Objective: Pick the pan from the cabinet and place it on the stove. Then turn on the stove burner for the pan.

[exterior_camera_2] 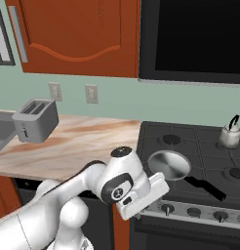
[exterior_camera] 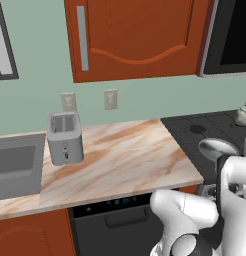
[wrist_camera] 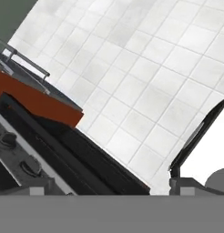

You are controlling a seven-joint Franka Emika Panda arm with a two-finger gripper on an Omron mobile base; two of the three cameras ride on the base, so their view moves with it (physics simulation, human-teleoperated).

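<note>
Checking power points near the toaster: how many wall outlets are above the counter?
2: one outlet directly behind the toaster, the other just to its right; none seem hidden.

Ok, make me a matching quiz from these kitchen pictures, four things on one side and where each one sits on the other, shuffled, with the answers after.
Things:
1. pan
2. kettle
3. toaster
4. cabinet

Places:
A. on the wall above the counter
B. on the marble counter, beside the sink
C. front left part of the stove, handle pointing right
D. back of the stove, to the right

Pairs: 1-C, 2-D, 3-B, 4-A
</note>
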